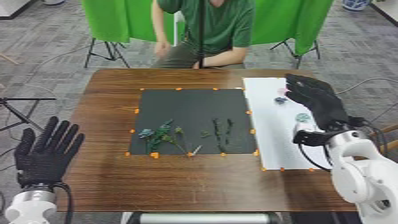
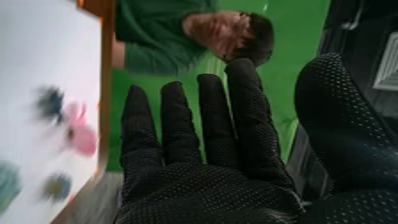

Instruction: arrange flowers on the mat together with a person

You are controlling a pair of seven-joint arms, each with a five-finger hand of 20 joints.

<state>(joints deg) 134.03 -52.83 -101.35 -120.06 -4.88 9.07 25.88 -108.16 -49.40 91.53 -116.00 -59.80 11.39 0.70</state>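
Held fabric left hand [image 1: 44, 159] spread by the tabletop's [image 1: 178, 185] left edge, dotted right hand [image 1: 322, 102] spread over the sheet's [image 1: 275, 135] right edge. Had leafy stems [image 1: 163, 132] near the square mat's [image 1: 191, 102] near edge.

Left arm [image 1: 34, 204] and right arm [image 1: 355, 172]: white, smooth, rounded casings; black cables [image 1: 69, 200] alongside. Left hand [image 1: 43, 162] and right hand [image 1: 322, 106]: black fabric gloves [image 2: 209, 195], the right one patterned with small pale dots.

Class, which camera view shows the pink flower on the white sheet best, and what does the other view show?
The right wrist view: there the pink flower appears much larger, beside a dark bluish one. The head view shows a small pink patch near the black-gloved right robot hand.
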